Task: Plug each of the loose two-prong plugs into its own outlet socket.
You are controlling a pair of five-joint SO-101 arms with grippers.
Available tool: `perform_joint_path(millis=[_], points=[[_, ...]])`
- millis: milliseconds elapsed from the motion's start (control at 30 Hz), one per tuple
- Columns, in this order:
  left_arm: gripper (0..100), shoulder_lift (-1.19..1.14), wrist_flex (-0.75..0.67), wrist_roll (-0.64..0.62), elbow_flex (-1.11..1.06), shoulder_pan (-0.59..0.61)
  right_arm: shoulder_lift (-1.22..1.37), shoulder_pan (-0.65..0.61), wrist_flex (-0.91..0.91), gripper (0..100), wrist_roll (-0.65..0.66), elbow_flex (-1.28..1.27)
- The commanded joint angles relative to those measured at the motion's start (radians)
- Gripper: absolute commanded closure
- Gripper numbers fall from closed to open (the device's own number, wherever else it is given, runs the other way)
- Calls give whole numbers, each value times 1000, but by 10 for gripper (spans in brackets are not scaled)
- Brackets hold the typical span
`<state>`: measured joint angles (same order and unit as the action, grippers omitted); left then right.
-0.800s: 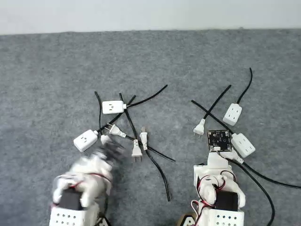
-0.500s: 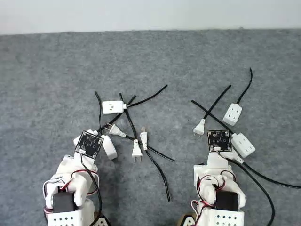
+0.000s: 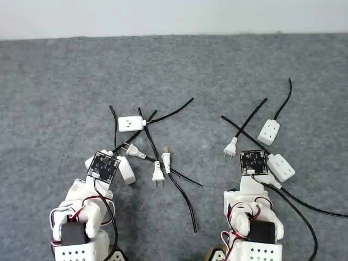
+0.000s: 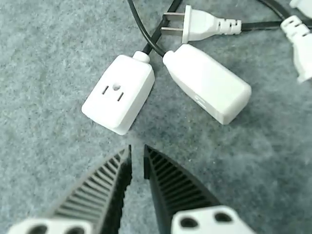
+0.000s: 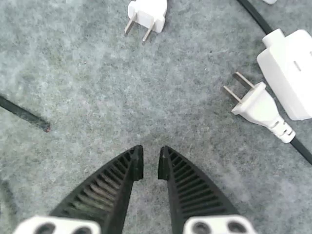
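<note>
Both grippers sit low over the grey carpet point(image 3: 60, 81) and hold nothing. The left gripper point(image 4: 137, 152) has its jaws drawn to a thin slit, and the right gripper point(image 5: 150, 155) is the same.

The near socket point(image 4: 119, 92) lies straight ahead of the left tips and just beyond them. It is flat on its back, and its long axis runs obliquely away with the cord leaving the far end. Just beside it is a second block point(image 4: 207, 83), and beyond both lies the left plug point(image 4: 204, 24). The plug's long axis seems to follow the line on which the jaws close, so I judge the wrist needs a turn to grip it across the body.

On the right, the near plug point(image 5: 256, 105) lies ahead of the tips and off to one side, just beside the right socket point(image 5: 290, 68), with its 2 prongs angled away from that socket. A farther plug point(image 5: 146, 9) points its prongs back toward the gripper.

From above, the left arm's wrist board covers most of the near socket, while the left wrist view makes its upturned slots plain. The high view adds the wider spread: a middle plug point(image 3: 157, 174) and its neighbour point(image 3: 166, 159) lie between the arms, and a far socket point(image 3: 130, 124) lies well beyond the left arm.
</note>
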<state>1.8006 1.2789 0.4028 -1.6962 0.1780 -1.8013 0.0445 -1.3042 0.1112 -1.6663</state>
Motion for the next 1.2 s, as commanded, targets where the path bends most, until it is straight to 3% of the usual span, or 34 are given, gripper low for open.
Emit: perform_joint_path(millis=[0,333,733,900,1067,1167], points=[[956,17,5,14,13,6,-13,-15,-7,929,-8,-17],[956,18,0,14,33,8,-13,-13,-7,929,-8,-17],[956,12,12,14,438,6,-13,-16,-7,929,-11,-17],[956,12,143,14,455,5,-13,-16,-7,929,-11,-17],[956,-23,89,14,493,3,-13,-16,-7,929,-11,-17],[956,-173,75,14,607,3,-13,-16,-7,929,-11,-17]])
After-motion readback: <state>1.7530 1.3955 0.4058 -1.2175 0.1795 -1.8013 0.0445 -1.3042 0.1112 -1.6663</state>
